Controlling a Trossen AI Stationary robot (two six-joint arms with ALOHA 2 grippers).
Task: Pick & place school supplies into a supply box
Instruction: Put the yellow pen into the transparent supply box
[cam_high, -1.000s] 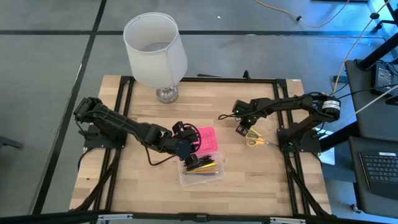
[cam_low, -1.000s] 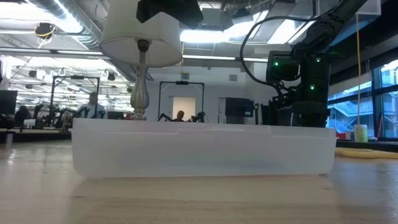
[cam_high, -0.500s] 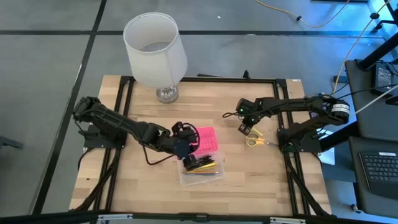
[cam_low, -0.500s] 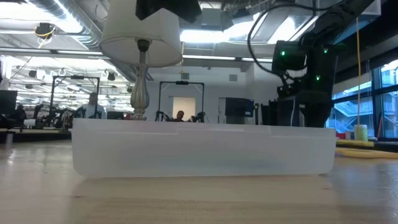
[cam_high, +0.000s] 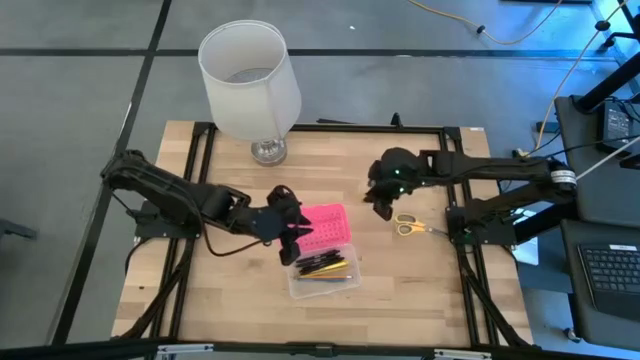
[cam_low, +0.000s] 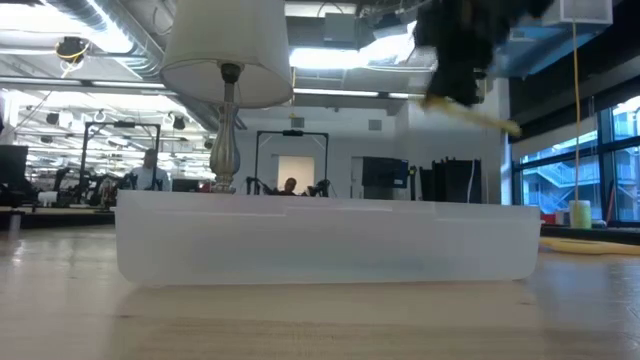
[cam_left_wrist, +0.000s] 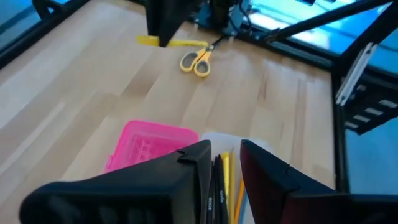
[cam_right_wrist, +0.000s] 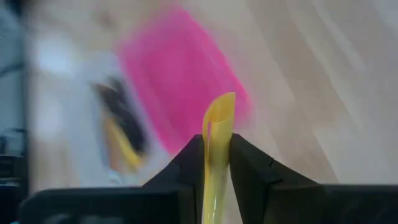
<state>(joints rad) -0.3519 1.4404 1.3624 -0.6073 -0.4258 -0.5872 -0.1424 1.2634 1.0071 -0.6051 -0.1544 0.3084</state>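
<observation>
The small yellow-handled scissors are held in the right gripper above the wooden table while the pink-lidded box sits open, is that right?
Not quite: the small yellow-handled scissors lie on the wooden table, as the high view shows. The right gripper holds a yellow highlighter instead, clear in the right wrist view. The pink-lidded box does sit open.

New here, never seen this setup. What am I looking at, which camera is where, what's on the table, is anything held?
Two robot arms at a wooden table. One picture looks down from above, one sits at table level, and one is on each wrist. On the table: a lamp, yellow scissors, and a clear box with its pink lid open and pens inside. The right tool grips a yellow highlighter above the table. The left tool hovers by the box, holding nothing.
</observation>
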